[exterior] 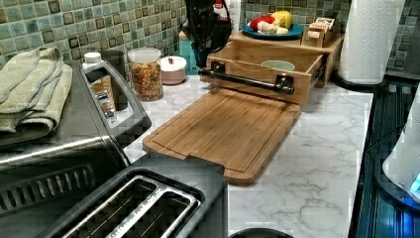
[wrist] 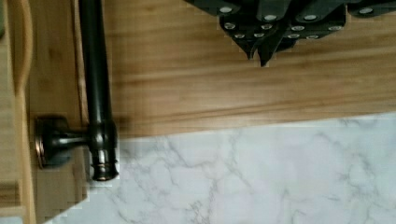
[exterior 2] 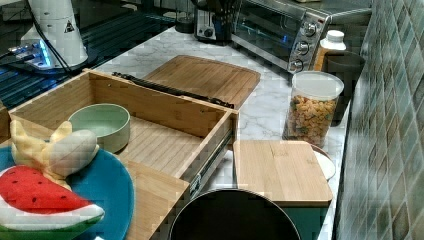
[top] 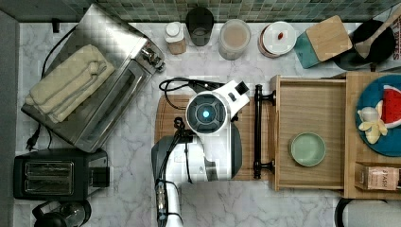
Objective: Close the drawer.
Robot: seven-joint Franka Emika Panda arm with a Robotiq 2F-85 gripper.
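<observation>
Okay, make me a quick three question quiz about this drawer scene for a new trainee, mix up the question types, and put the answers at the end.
1. True or false: the drawer is pulled open.
2. What lies inside it? A) a banana B) a green bowl C) a towel
3. What does the gripper hang above, beside the black handle?

Key: 1 true. 2 B. 3 the cutting board.
</observation>
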